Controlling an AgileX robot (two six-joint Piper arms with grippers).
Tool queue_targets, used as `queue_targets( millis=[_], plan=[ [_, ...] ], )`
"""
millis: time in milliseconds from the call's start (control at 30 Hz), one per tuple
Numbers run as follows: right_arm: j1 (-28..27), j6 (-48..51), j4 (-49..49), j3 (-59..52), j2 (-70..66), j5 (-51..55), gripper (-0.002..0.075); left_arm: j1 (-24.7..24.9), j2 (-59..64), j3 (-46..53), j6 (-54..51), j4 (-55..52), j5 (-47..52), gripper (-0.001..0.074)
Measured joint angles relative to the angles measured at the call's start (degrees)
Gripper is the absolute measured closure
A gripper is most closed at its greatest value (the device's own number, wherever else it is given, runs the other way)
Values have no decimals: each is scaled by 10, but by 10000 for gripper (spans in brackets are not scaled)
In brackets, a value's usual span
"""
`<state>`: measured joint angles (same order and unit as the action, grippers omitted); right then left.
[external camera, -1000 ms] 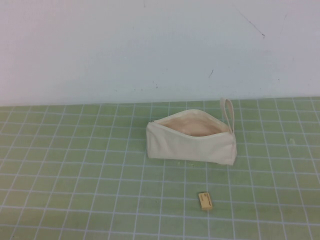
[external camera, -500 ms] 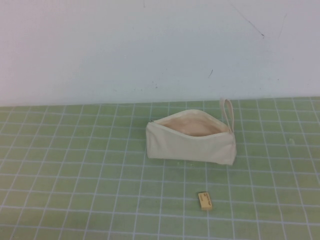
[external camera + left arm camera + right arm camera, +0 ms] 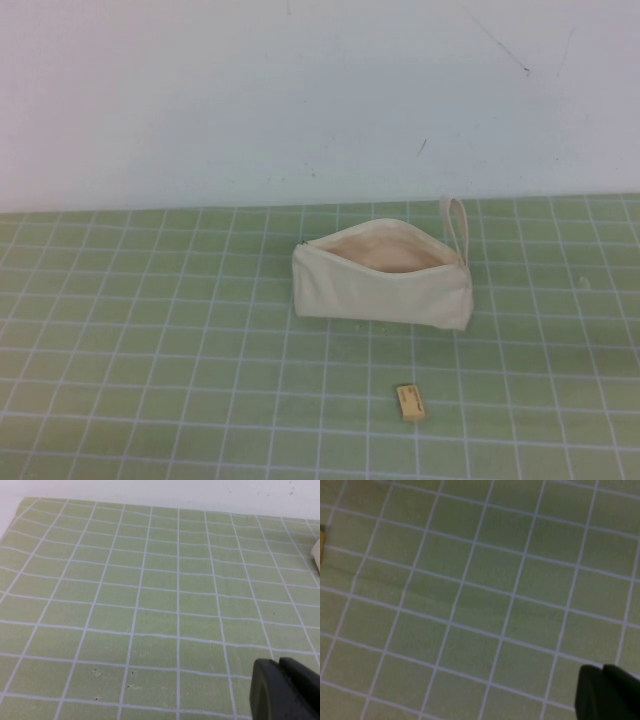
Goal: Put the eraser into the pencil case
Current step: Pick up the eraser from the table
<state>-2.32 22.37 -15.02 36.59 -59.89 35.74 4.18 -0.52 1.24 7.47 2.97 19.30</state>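
Two items: eraser (image 3: 410, 402) lies flat on the green mat (image 3: 150, 340), near the unzipped pencil case (image 3: 383, 278) — not touching it.
Risk: tiny block could squirt from a pinch, or miss the mouth.
Left gripper (image 3: 286, 690): parked over bare mat — fingers together, holding nothing.
Right gripper (image 3: 609, 692): likewise pressed together, empty.

1. The pencil case (image 3: 383, 290) is matt cream cloth with a canvas-like look, a smoother peach lining at its open mouth and a loop strap (image 3: 456, 226) of the same cloth.
2. The eraser (image 3: 410, 402) is a dull, tan, rubbery-looking block.
3. The surface (image 3: 150, 340) looks like a matt green mat printed with white grid lines.
4. The left gripper (image 3: 283, 690) and the right gripper (image 3: 606, 692), each at its wrist view's edge, show matt black plastic.
5. The wall (image 3: 250, 100) behind is flat, matt white, lightly scuffed.
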Motion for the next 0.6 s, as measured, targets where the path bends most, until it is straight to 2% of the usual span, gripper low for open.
queue_targets(
  millis=[133,267,300,400,600],
  plan=[
    [34,16,-1,8,-87,-21,726,0,0,0,0,0,0,736],
    [123,22,-8,31,-162,-39,726,0,0,0,0,0,0,736],
    [176,20,-16,53,-197,-52,726,0,0,0,0,0,0,736],
    [242,5,-18,97,-250,-72,726,0,0,0,0,0,0,736],
    [320,-1,-10,210,-350,-65,726,0,0,0,0,0,0,736]
  ],
)
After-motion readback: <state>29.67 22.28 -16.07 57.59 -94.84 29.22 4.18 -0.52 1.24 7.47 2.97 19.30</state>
